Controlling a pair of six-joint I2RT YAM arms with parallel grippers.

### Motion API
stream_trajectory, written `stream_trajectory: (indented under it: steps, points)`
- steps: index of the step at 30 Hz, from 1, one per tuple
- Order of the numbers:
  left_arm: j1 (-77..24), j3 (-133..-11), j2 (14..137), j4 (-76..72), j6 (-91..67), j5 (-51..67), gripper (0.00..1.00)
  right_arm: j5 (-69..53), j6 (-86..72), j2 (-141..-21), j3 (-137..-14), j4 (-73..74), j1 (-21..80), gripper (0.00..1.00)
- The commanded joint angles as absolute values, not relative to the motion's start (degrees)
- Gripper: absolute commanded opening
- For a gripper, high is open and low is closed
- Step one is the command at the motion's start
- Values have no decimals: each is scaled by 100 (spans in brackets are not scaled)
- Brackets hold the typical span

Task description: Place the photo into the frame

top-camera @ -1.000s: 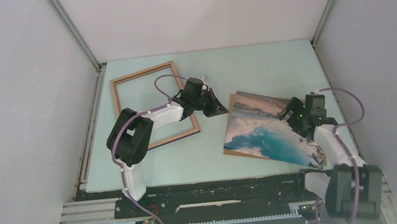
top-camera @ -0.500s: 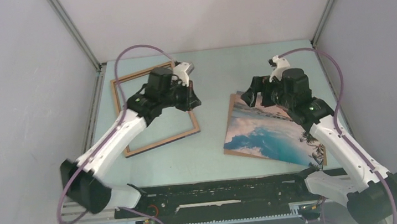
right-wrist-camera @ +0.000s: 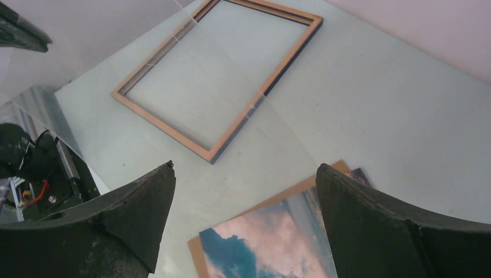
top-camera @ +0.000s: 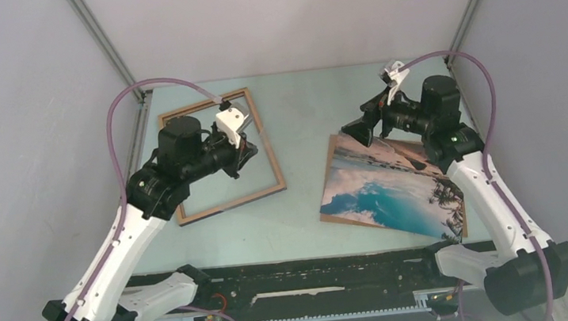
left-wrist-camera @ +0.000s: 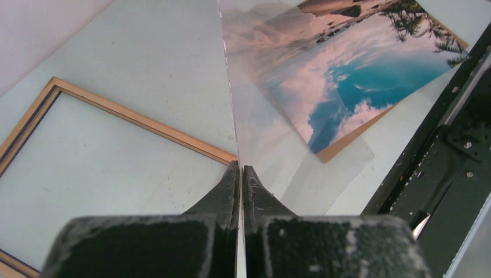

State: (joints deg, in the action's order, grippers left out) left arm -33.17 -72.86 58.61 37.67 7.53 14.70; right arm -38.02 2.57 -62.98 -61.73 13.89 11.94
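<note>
1. Clenching with the left gripper (left-wrist-camera: 240,171) on a clear thin sheet (left-wrist-camera: 272,156), seen almost edge-on from the left wrist.
2. Hovering with it above the right part of the thin open rectangular brown wooden frame (top-camera: 230,204), flat on the pale green table (top-camera: 299,111).
3. Spread wide and grasping nothing at the right gripper (top-camera: 361,130), above the far left corner of the flat rectangular beach-scene photo (top-camera: 383,190).
4. Lying face up there, right of the frame, well apart from it.
</note>
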Motion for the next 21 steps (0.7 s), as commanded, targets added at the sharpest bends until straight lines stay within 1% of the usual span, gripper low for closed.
stream_trajectory:
  steps: [1,5,8,13,17,21]
  points:
    - [-3285,-7218,5599,3862,1553,1818,0,-5030,761,-6402,-6159,712,922,98]
    - [-3280,-7287,5458,3837,1698,1929,0,-5318,960,-6616,-6179,730,883,98]
    - [-3285,-7356,5404,3848,1764,2001,0,-5722,1027,-6877,-6177,667,912,95]
    - [-3280,-7525,5302,3881,1819,1996,0,-5622,1040,-7213,-6249,287,1063,96]
    - [-3280,-7689,5291,3952,1763,1978,0,-5774,1082,-7434,-6611,593,1063,96]
    - [-3286,-7838,5282,3973,1700,1958,0,-6218,984,-7614,-6845,913,1148,95]
